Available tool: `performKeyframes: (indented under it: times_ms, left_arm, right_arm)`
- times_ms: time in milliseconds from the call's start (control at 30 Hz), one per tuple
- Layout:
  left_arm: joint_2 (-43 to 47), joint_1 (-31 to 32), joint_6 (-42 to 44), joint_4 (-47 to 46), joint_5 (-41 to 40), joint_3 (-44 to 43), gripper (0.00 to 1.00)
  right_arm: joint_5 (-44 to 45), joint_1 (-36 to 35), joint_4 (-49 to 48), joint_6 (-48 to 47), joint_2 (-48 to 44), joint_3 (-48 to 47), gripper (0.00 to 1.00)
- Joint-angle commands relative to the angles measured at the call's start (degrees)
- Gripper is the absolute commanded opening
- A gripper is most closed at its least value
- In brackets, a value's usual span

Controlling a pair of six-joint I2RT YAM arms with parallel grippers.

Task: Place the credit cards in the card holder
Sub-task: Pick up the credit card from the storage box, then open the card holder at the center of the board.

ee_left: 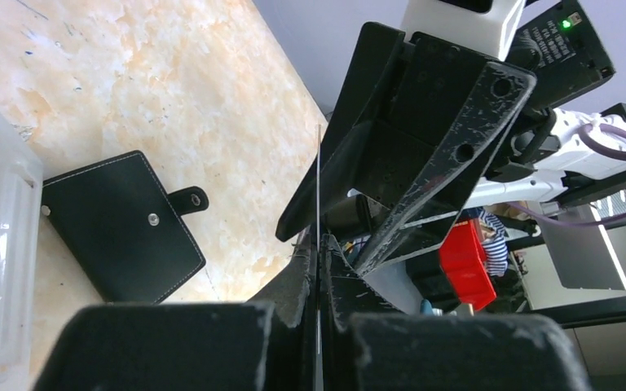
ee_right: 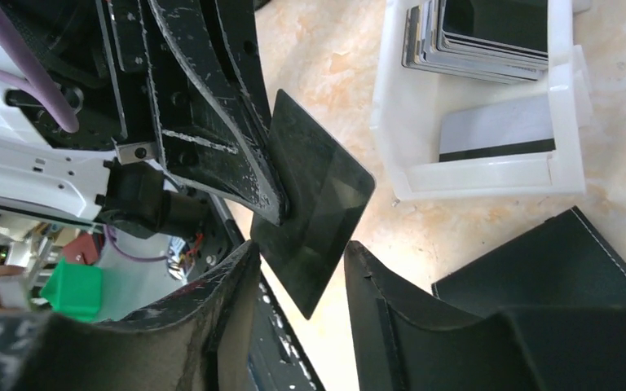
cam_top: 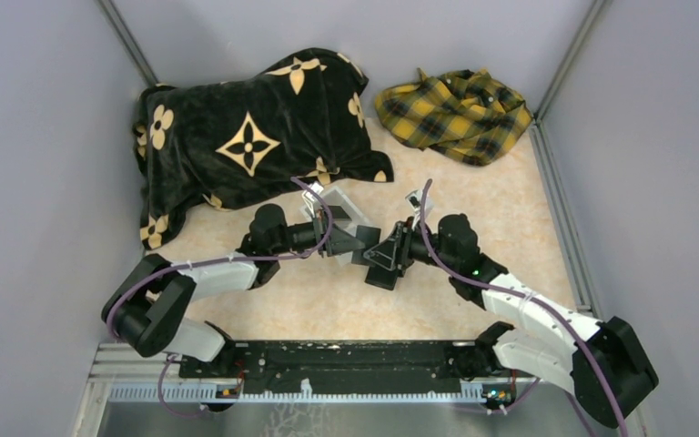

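Note:
My left gripper (ee_left: 319, 244) is shut on a dark credit card (ee_right: 318, 204), which shows edge-on in the left wrist view as a thin line (ee_left: 319, 187). My right gripper (ee_right: 303, 248) is open just opposite. The card's lower corner hangs between its fingers, and I see no contact. Both grippers meet mid-table (cam_top: 350, 241) (cam_top: 384, 253). The card holder (ee_left: 122, 224) lies closed and flat on the table with its strap clasp out, also at the right wrist view's lower right (ee_right: 554, 261). More credit cards (ee_right: 481, 32) stand stacked in a clear-white box (ee_right: 566, 106), with a pale one (ee_right: 497, 130) lying flat.
A black blanket with gold flowers (cam_top: 255, 137) lies at the back left. At the back right is a yellow plaid cloth (cam_top: 455, 114). The clear-white box (cam_top: 341, 214) sits just behind the grippers. Grey walls close both sides.

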State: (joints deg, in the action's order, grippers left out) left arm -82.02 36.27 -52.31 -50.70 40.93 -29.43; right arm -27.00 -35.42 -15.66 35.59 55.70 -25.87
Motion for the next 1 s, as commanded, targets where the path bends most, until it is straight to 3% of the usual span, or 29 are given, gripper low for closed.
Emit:
performKeyframes:
  times_ms: [0, 133, 233, 300, 400, 467, 767, 967]
  left_arm:
    - [-1.5, 0.2, -2.5, -6.9, 2.1, 0.3, 0.0]
    - [-3.6, 0.2, -4.4, -10.1, 2.8, 0.6, 0.0]
    - [-5.7, 0.2, -6.3, -12.7, 3.4, 0.9, 0.04]
    - [-6.8, 0.2, -6.7, -12.8, 3.2, 0.9, 0.19]
    - [-7.7, 0.2, -6.4, -11.1, 1.7, 1.0, 0.5]
    - [-7.4, 0.2, -5.1, -8.5, 0.0, 1.1, 0.62]
    - [-3.4, 0.8, 0.9, 7.5, -14.5, 1.7, 0.66]
    - [-1.2, 4.5, 5.7, 16.6, -23.1, 0.0, 0.65]
  right_arm:
    - [-2.2, 1.3, -9.8, 2.4, 0.9, 0.5, 0.34]
    - [-4.3, 2.0, -15.8, 5.1, 2.5, 1.9, 0.02]
    - [-5.4, 2.3, -19.9, 7.2, 3.9, 3.1, 0.0]
    - [-5.7, 2.3, -21.5, 8.2, 4.1, 3.6, 0.0]
    - [-5.2, 2.3, -20.1, 8.5, 3.0, 4.0, 0.0]
    - [-3.8, 2.3, -16.6, 7.8, 1.2, 4.1, 0.0]
    - [12.7, 2.3, 14.5, 1.3, -9.5, 0.6, 0.0]
    - [23.1, 1.4, 30.2, -1.3, -7.1, -6.2, 0.0]
